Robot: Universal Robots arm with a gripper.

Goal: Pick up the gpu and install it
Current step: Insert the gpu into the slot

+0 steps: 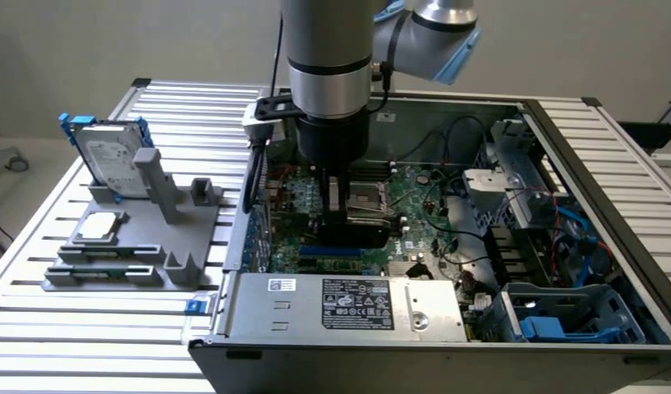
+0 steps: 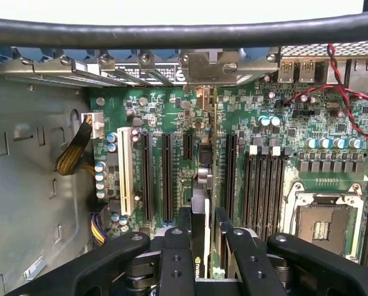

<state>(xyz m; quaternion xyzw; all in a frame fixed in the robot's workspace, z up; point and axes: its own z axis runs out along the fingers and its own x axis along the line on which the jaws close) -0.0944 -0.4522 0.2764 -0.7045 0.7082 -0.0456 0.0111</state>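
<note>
**Gripper.** In the wrist view the black gripper [image 2: 204,217] is closed on the gpu [image 2: 200,258]. One finger [image 2: 175,256] bears on each face, and the jaws stand at a narrow setting.

**Task item.** The gpu is seen edge-on as a thin card standing upright. It shows a black cover edge with a small green logo mark. It runs away from the fingers towards a silver metal bracket [image 2: 212,66] at the case's rear wall.

**Position.** The card is inside the computer case [image 1: 598,148], directly under the gripper and over the green motherboard [image 2: 165,111]. It lies parallel to the black expansion slots [image 2: 167,179] and between them and the memory slots [image 2: 264,185]. Whether its lower edge is seated cannot be told.

**Case contents.**
- A white slot [image 2: 123,169] lies beside the black ones.
- An open processor socket [image 2: 323,228] lies beyond the memory slots.
- A red-and-black twisted wire [image 2: 344,92] crosses the board near the rear.
- A row of metal slot covers [image 2: 79,68] lines the rear wall.
- In the exterior view, a silver power supply [image 1: 346,302] sits at the case's near edge.
- A blue drive cage [image 1: 554,324] sits at the exterior view's right.

**Holder.** At the exterior view's left, a grey holder [image 1: 149,246] stands on the slatted table [image 1: 50,328], well apart from the gripper. It carries an upright hard drive [image 1: 108,156] with a blue frame and a flat square processor chip [image 1: 99,226].
</note>
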